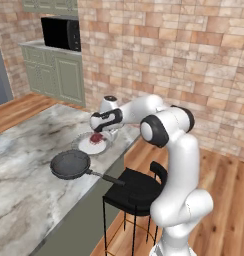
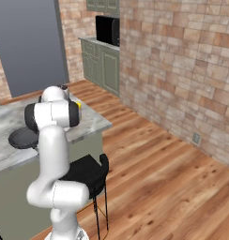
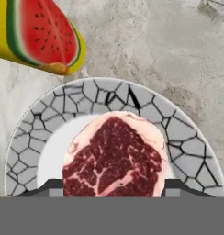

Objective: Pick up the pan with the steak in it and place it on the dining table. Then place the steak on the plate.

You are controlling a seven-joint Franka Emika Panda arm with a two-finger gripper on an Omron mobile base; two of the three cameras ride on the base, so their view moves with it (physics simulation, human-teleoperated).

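The white arm reaches forward and low, its fingers (image 1: 97, 137) clenched on the raw red marbled steak (image 3: 114, 158) directly above the small white plate with a grey crackle-patterned rim (image 3: 182, 135). The dark round frying pan (image 1: 70, 164) sits nearer the base on the marble-topped bench (image 1: 24, 150), before a brick wall (image 1: 194, 55).

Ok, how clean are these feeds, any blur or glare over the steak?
Hand view: sharp, no glare, the steak marbling and plate cracks crisp. Left base view: soft and coarse, steak a small red blob by the hand. Right base view: arm blocks it.
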